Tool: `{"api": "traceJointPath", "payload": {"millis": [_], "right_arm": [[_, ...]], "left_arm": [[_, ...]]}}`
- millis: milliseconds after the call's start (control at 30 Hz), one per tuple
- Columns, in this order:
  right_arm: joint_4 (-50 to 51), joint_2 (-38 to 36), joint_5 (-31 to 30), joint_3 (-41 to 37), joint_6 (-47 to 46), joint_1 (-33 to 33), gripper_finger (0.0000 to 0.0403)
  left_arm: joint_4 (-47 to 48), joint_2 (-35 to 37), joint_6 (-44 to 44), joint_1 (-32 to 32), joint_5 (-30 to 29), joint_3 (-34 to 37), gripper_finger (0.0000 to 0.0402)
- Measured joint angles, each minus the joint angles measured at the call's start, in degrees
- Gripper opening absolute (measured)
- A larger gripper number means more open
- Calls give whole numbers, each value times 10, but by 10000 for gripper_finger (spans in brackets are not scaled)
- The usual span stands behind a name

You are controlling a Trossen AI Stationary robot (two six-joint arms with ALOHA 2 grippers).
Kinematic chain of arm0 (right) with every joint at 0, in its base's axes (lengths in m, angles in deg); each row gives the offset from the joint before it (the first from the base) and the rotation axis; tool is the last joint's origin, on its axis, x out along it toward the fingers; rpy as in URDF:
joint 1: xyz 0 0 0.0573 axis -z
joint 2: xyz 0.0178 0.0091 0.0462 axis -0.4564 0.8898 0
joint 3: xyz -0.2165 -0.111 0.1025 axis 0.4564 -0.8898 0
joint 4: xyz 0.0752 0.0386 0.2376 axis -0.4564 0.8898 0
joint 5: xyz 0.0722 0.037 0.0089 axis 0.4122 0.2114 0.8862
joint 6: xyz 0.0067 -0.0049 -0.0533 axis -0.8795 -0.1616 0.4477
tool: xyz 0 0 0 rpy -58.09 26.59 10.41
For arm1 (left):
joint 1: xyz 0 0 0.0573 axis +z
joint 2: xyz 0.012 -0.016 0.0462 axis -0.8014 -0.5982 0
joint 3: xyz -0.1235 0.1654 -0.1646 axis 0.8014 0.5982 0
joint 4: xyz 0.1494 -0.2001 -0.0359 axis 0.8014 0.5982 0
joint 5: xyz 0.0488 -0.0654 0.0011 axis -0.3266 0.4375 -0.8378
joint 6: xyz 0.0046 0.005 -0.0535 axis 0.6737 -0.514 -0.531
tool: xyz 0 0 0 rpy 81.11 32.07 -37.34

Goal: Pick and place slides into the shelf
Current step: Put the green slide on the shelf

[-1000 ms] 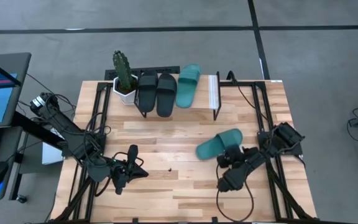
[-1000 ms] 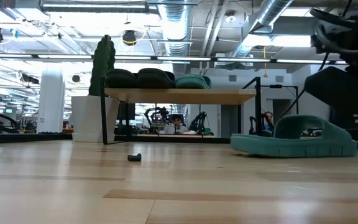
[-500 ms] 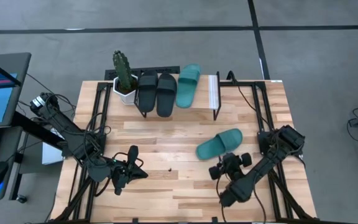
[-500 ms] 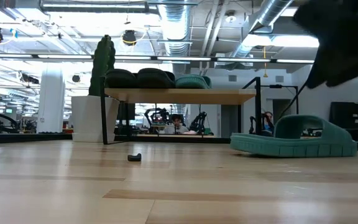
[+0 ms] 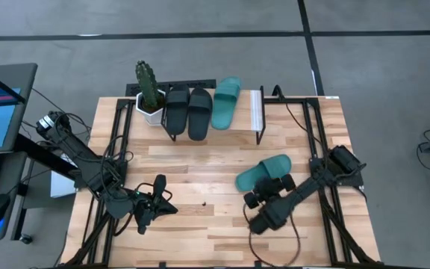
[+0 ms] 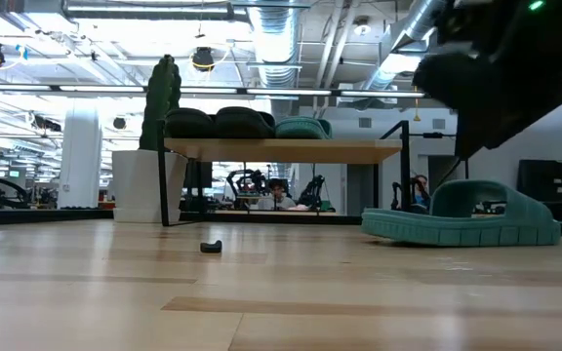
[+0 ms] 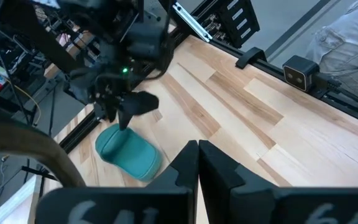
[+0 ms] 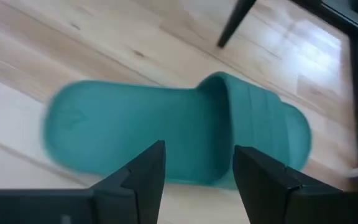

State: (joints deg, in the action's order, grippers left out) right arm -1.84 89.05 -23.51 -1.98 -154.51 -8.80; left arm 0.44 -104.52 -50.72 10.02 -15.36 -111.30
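Right gripper, fingers spread and empty, hovers over the loose teal slide near the table's right edge.

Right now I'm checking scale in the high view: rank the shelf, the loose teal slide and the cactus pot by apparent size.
1. The shelf, largest.
2. The loose teal slide.
3. The cactus pot, smallest.
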Motion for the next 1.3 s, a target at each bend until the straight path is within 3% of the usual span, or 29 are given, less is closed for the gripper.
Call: {"api": "traceJointPath", "payload": {"millis": [233,500,1000,1300], "right_arm": [[-16,0,56,0,104,65,196],[-4,0,104,0,158,100,215],[-2,0,114,-1,206,118,195],[-41,0,149,-87,201,121,196]], "left_arm": [[17,0,-18,0,0,0,2],[20,0,-31,0,0,0,2],[20,0,-58,0,23,0,2],[20,0,-66,-1,32,0,2]]}}
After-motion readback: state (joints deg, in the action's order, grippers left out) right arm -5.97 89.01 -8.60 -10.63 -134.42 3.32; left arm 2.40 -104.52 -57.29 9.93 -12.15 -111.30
